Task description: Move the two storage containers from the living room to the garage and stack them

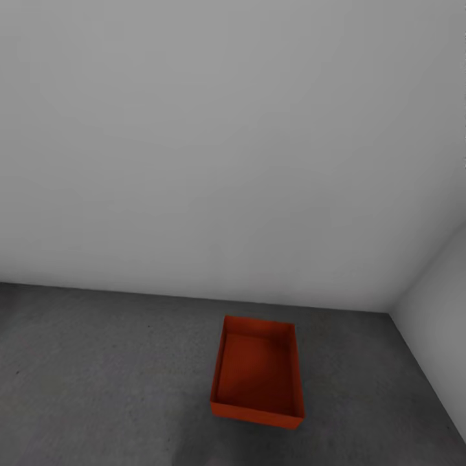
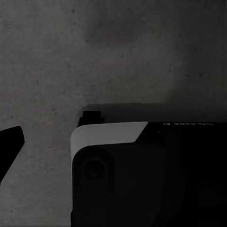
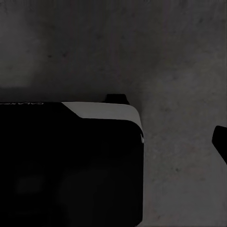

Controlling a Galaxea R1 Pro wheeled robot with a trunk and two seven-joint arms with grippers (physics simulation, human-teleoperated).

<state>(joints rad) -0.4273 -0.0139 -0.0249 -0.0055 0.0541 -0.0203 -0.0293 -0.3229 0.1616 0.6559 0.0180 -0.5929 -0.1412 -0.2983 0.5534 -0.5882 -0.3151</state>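
Looking along my left wrist, I see one dark fingertip (image 2: 10, 142) of my left gripper poking in at the picture's edge, over the rough grey floor (image 2: 118, 56); I cannot tell whether that gripper is spread or closed. Beside it sits a black and white part of my own body (image 2: 142, 175), with the concrete running behind it. Along my right wrist it is much the same: a single dark fingertip (image 3: 220, 139) at the edge, and again I cannot tell how the right gripper stands. A black block with a white upper corner (image 3: 71, 165) lies next to it, above the same mottled concrete.

From my head camera, one orange-red storage container (image 1: 258, 372) rests upright and open-topped on the garage floor, with nothing inside it. It stands near the plain pale grey wall (image 1: 226, 142), apart from it, and not far from the corner where that wall meets a second wall (image 1: 437, 323).
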